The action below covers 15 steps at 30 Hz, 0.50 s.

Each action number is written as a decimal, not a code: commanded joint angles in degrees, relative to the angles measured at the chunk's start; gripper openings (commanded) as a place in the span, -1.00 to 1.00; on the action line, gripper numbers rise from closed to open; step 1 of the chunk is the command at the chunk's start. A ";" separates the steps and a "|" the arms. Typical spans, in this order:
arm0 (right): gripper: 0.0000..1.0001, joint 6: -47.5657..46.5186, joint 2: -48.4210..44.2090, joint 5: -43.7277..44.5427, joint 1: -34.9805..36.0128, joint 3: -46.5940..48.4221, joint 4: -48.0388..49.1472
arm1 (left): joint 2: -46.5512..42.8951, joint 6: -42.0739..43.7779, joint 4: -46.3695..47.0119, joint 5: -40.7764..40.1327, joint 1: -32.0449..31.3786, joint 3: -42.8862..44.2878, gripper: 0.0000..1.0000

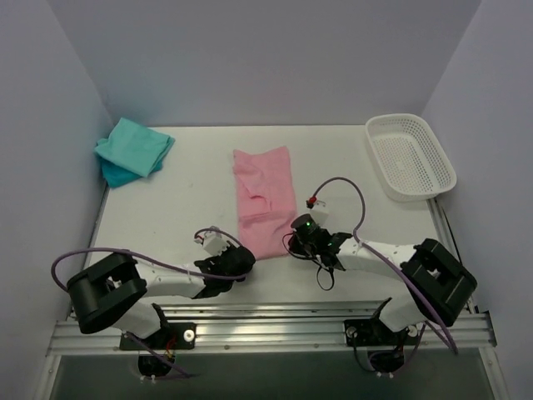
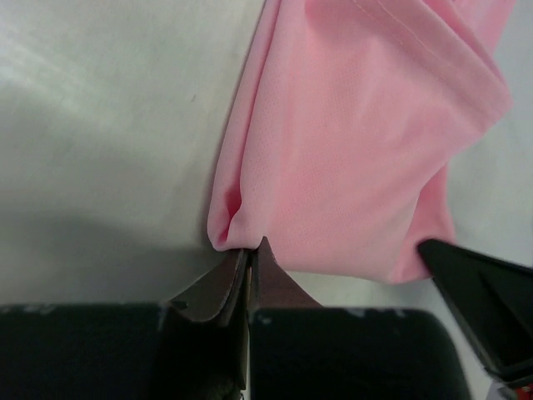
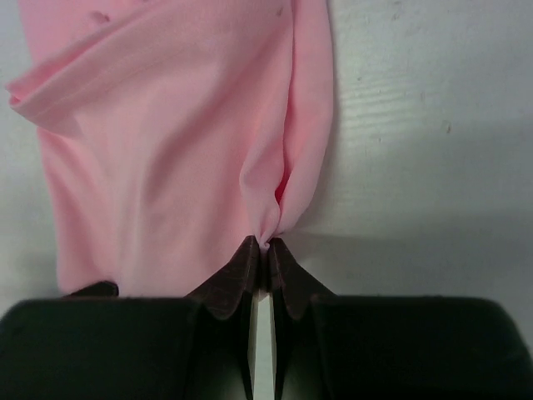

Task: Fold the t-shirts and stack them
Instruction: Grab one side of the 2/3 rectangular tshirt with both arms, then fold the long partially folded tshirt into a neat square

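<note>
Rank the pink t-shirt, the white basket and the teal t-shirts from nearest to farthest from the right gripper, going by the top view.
1. pink t-shirt: centre of the table, its near right corner pinched by the right gripper.
2. white basket: far right corner.
3. teal t-shirts: far left corner.

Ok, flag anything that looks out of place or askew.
Nothing spilled or damaged. The pink t-shirt lies rumpled and slightly skewed, near corners pinched by the left fingers and right fingers. The teal t-shirts at far left are stacked unevenly.

Table (image 1: 191, 196): pink shirt (image 1: 265, 200), teal shirts (image 1: 133, 148), basket (image 1: 410, 158)
</note>
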 commanded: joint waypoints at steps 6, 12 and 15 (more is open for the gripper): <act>-1.00 5.37 -18.14 9.19 5.25 -2.16 -16.02 | -20.59 -3.81 -32.88 -3.82 -9.13 -3.76 -0.95; -1.00 4.59 -24.13 12.35 5.78 1.97 -23.07 | -26.85 0.23 -45.36 -9.71 -9.39 3.53 -0.95; -1.00 4.06 -22.46 12.97 5.78 3.64 -23.33 | -26.68 4.01 -49.59 -13.40 -9.22 9.68 -0.95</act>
